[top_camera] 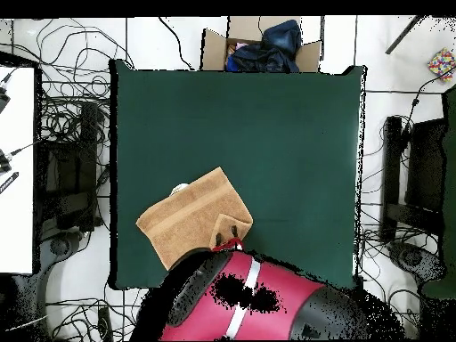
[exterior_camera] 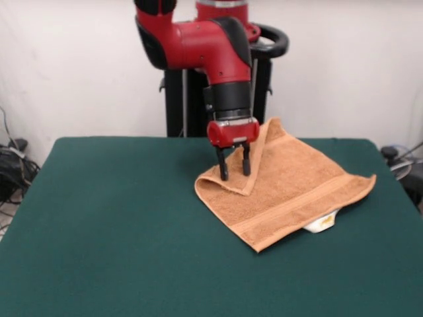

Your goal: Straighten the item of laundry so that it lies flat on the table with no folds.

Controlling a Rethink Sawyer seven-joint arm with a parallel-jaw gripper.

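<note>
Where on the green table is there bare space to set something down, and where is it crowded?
Bare felt covers most of the table: in the front view, everything left of the towel and the strip along the near edge; a narrow band lies right of it. It is crowded toward the pedestal side, where the gripper, fingers apart, stands over the towel's folded-over corner.

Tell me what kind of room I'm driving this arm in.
Probably a robotics lab, not a home laundry. The green table stands on a floor strewn with loose cables, a cardboard box of cloths sits in front of it, and the arm is pedestal-mounted, gripper on a towel.
</note>
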